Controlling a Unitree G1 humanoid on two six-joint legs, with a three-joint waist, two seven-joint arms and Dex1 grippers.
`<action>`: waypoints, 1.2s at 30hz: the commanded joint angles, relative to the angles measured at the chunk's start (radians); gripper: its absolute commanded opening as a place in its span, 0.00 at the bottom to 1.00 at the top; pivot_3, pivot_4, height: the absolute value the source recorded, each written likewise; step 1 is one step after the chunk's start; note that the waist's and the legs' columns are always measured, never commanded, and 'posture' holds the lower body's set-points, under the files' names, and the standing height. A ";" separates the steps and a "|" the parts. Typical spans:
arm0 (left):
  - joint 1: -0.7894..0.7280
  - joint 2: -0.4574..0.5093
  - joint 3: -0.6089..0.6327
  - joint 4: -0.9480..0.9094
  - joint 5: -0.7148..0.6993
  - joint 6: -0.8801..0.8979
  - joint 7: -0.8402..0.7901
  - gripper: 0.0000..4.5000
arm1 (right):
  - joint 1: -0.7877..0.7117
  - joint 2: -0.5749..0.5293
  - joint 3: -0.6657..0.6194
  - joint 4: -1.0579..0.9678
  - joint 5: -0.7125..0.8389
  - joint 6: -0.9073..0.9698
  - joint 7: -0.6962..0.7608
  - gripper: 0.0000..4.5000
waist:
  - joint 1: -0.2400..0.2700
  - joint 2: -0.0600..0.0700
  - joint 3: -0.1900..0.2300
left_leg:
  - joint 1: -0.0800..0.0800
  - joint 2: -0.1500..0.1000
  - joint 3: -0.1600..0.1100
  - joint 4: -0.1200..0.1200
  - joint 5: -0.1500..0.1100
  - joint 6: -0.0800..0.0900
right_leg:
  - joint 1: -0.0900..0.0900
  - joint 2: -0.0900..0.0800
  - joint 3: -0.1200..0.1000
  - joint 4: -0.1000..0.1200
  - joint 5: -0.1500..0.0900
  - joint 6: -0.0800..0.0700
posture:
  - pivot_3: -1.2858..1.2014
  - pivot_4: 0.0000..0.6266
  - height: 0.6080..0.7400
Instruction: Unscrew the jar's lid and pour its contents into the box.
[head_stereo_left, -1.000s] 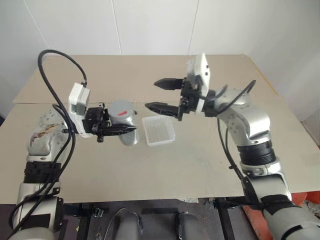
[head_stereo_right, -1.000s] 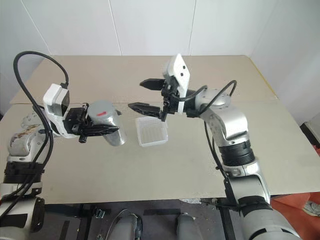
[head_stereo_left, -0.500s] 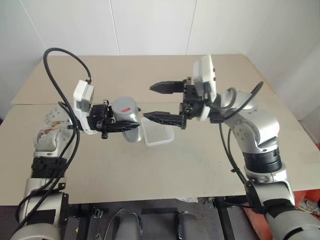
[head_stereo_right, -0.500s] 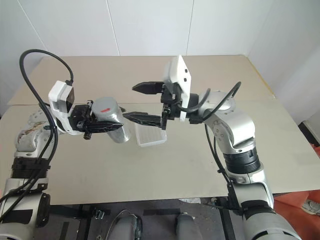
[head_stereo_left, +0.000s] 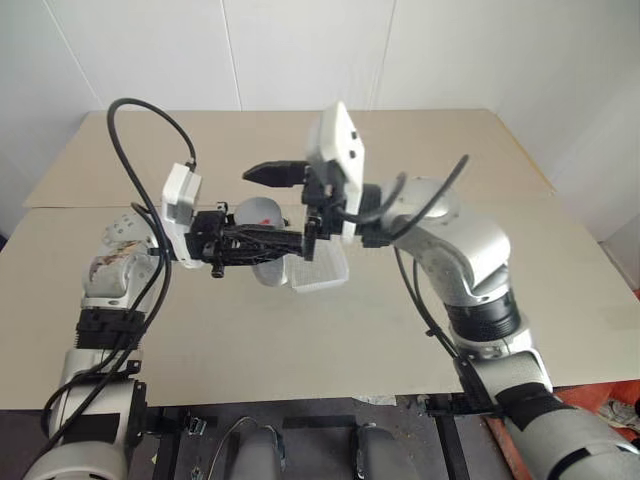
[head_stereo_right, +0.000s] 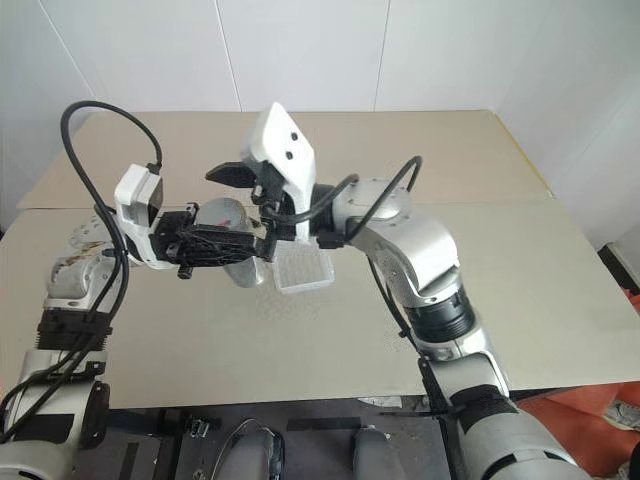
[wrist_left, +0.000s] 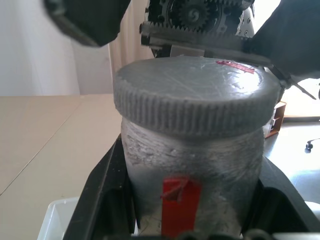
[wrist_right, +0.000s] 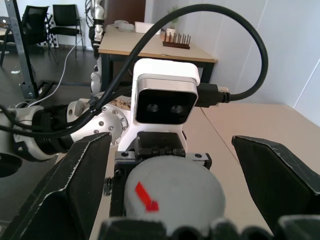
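Beige table (head_stereo_left: 420, 330), left gripper (head_stereo_left: 268, 243) jaws clamped on capped jar (wrist_left: 192, 170), right gripper (head_stereo_left: 280, 205) jaws wide around lid (wrist_right: 172, 192), box (head_stereo_left: 325, 275) beneath.

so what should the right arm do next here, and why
Probably close the right gripper on the lid. The left gripper holds the jar upright above the table, beside the box, with the lid on. The right jaws stand wide open, one on either side of the lid, touching nothing, so gripping it comes before any unscrewing.
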 joint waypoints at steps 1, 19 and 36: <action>-0.025 0.004 0.015 -0.015 -0.003 -0.014 0.000 0.45 | -0.047 0.035 0.014 0.026 -0.039 -0.034 -0.028 1.00 | -0.001 0.000 0.000 | 0.000 0.000 0.000 0.000 0.000 0.000 | 0.000 0.000 0.000 0.000 0.000 0.000 | 0.52 0.24 1.00; -0.011 0.027 0.026 -0.032 -0.012 0.000 -0.002 0.45 | 0.009 -0.057 -0.051 0.045 -0.070 -0.058 -0.005 1.00 | -0.001 0.000 0.000 | 0.000 0.000 0.000 0.000 0.000 0.000 | 0.000 0.000 0.000 0.000 0.000 0.000 | 0.52 0.24 1.00; 0.016 0.037 0.035 -0.057 -0.020 0.018 0.008 0.45 | 0.099 -0.182 -0.138 -0.008 -0.028 -0.050 -0.034 1.00 | 0.004 0.000 0.000 | 0.000 0.000 0.000 0.000 0.000 0.000 | 0.000 0.000 0.000 -0.002 0.000 0.000 | 0.52 0.24 1.00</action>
